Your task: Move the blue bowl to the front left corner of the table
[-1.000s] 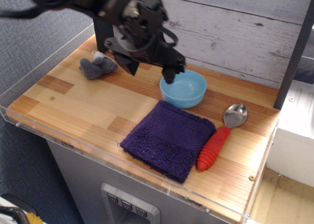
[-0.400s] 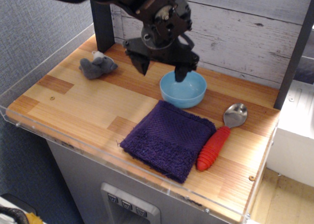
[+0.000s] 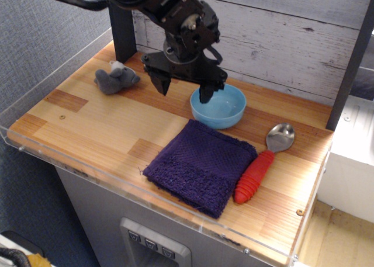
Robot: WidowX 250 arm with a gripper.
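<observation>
The blue bowl [image 3: 218,107] sits upright at the back middle of the table [image 3: 99,132], just behind the purple towel. My gripper [image 3: 184,90] hangs over the bowl's left rim with its jaws open. One fingertip [image 3: 205,94] is at the bowl's left rim, the other [image 3: 163,86] is above the bare wood to the left. The gripper holds nothing.
A purple folded towel [image 3: 201,165] lies in front of the bowl. A spoon with a red handle [image 3: 263,161] lies to its right. A grey stuffed toy [image 3: 116,78] sits at the back left. A clear acrylic rim [image 3: 87,170] edges the front.
The gripper swung right over the bowl, then came back slightly left and lower. The bowl has not moved.
</observation>
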